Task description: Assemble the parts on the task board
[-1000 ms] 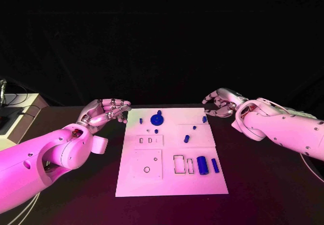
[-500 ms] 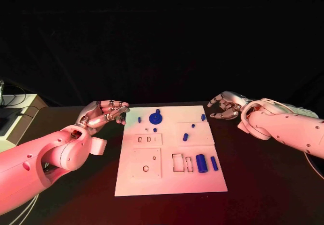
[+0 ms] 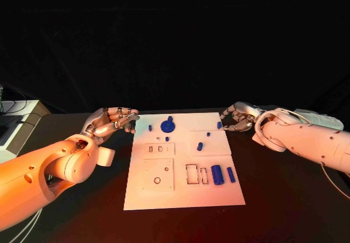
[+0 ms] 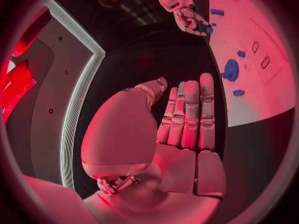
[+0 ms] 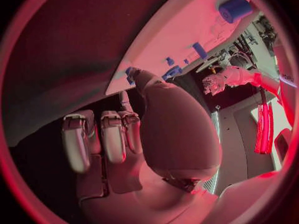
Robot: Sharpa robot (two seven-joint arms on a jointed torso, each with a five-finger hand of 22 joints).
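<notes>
While both arms reach in over the black table, the white task board lies flat in the middle between them, its long side running away from the robot.

Left hand: positioned just off the board's far left corner, palm turned down, fingers curled loosely inward. The left wrist view shows the fingers side by side and extended, with nothing in the palm. Released, not grasping anything.

Right hand: positioned at the board's far right corner, fingers bent down towards the board edge. A small blue peg stands at that corner, right beside the fingertips; whether they touch it cannot be told. The right wrist view shows the fingers curled with no part between them.

Parts on the board: a blue gear sits near the far edge, left of centre. A small blue piece lies near the board's middle. A thick blue cylinder and a thinner blue rod lie side by side on the right of the near half, next to two empty rectangular slots.
</notes>
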